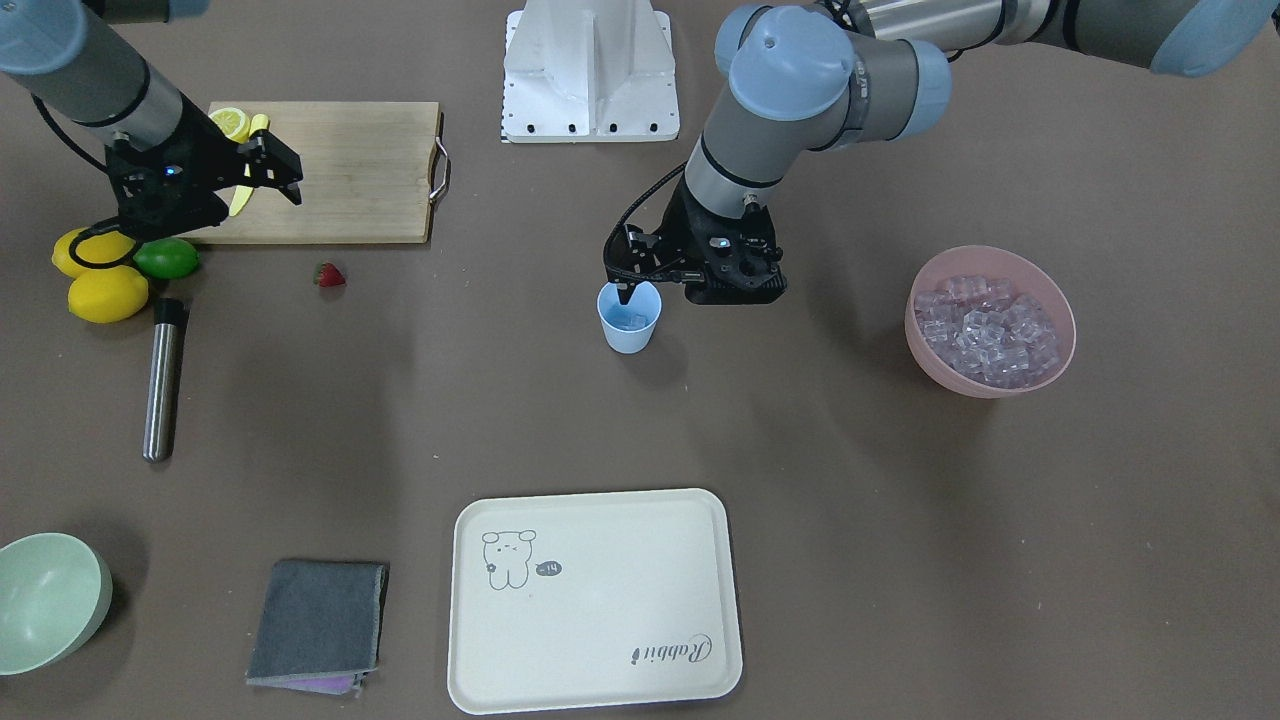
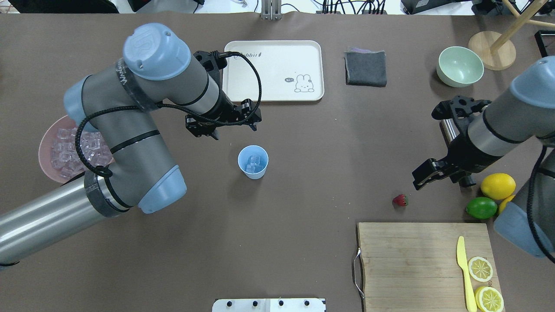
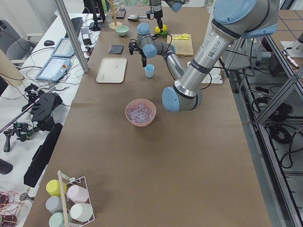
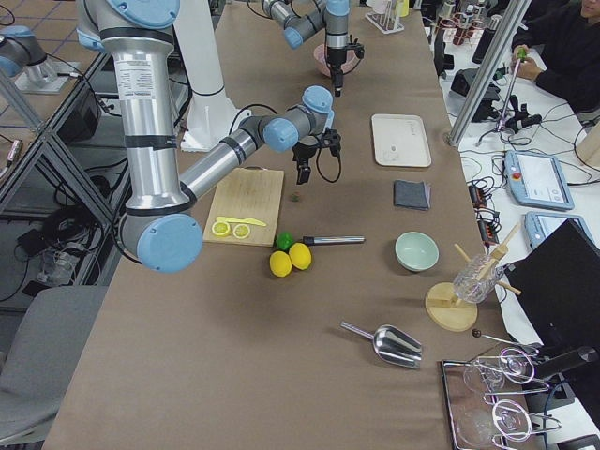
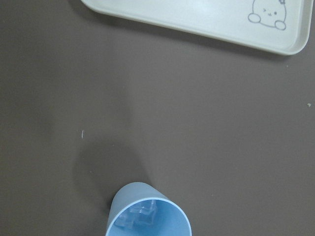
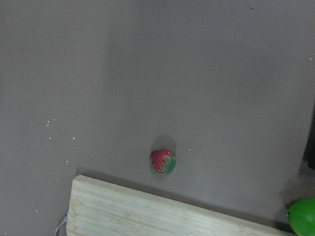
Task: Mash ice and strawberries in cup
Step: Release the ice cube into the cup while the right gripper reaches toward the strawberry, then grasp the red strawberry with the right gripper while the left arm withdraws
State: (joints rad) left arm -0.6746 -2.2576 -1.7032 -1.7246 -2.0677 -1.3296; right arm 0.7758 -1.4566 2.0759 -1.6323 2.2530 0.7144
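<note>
Cup (image 2: 253,161): upright, mouth up, mid-table; bare table all round, tray (image 2: 273,71) well apart.
Ice (image 2: 253,164): a few cubes in cup; more in pink bowl (image 1: 1040,375).
Strawberry (image 2: 400,200): on its side, long axis along board (image 2: 425,260) edge, leafy end toward lime (image 2: 481,208); near board, not touching.
Left gripper (image 1: 625,288): above cup; fingers wide open.
Right gripper (image 2: 417,182): near strawberry, fingers apart, empty.

Cup (image 1: 630,322) matt plastic; ice (image 1: 985,330) glassy; board (image 1: 350,170) pale wood; rod (image 1: 163,385) brushed metal.

The left hand (image 1: 678,288) hovers by the cup (image 1: 630,335) holding ice (image 1: 628,320).
</note>
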